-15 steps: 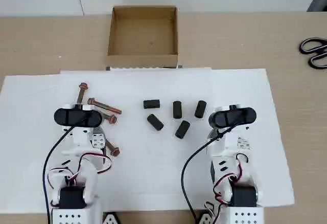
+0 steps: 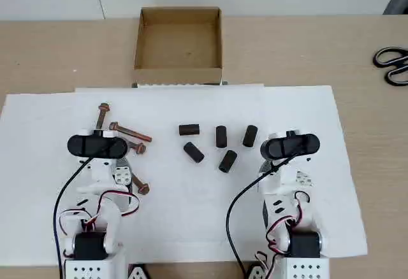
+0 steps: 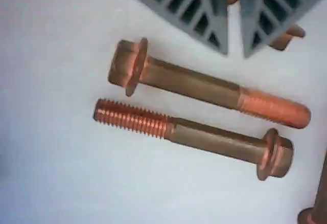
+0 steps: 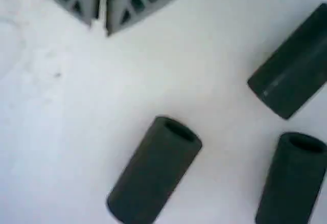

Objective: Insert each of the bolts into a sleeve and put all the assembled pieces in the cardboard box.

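Several copper bolts lie on the white sheet at the left; two lie side by side, head to tail, just off my left gripper. Its grey fingers stand shut with nothing held, and a third bolt lies beneath them. Several black sleeves are scattered mid-sheet. My right gripper is shut and empty above bare paper, a short way from one lying sleeve; two others lie farther off. The cardboard box stands open and empty at the back.
The left arm and right arm rest low at the near edge of the sheet. Scissors lie on the wooden table at the far right. One bolt lies close beside the left arm.
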`<state>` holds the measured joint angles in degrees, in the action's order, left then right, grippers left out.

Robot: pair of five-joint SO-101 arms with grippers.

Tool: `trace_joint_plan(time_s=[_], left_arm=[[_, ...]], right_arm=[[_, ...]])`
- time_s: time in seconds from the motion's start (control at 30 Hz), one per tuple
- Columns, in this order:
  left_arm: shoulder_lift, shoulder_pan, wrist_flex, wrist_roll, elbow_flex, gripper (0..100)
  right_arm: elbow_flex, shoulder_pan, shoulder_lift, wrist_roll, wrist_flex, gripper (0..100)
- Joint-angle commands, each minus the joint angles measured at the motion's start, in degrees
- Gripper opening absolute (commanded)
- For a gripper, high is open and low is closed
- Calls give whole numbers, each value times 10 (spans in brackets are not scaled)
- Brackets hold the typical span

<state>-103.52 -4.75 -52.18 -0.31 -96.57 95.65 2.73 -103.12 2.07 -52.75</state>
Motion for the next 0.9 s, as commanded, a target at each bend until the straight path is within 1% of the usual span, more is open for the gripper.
trace_joint_plan(time_s=[0.0, 0.27, 0.37, 0.47, 0.57, 0.63, 0.8, 0.87], left_arm=[[-6, -1, 11, -1, 2, 6], [-6, 2, 11, -1, 2, 6], [-6, 12, 13, -1, 2, 6], [-6, 17, 12, -1, 2, 6], [-6, 17, 11, -1, 2, 6], [-6, 18, 12, -1, 2, 6], [-6, 15, 11, 1, 7, 6], [-5, 6, -11, 1, 37, 6]], right_arm=[[9, 6, -8, 6, -1, 3], [9, 11, -8, 6, -1, 3], [9, 52, -8, 7, -2, 3], [9, 71, -8, 5, -1, 3], [9, 118, -8, 7, -1, 3], [9, 137, -8, 7, -1, 3], [8, 157, -8, 4, 14, 3], [-19, 141, -8, 5, 29, 3]])
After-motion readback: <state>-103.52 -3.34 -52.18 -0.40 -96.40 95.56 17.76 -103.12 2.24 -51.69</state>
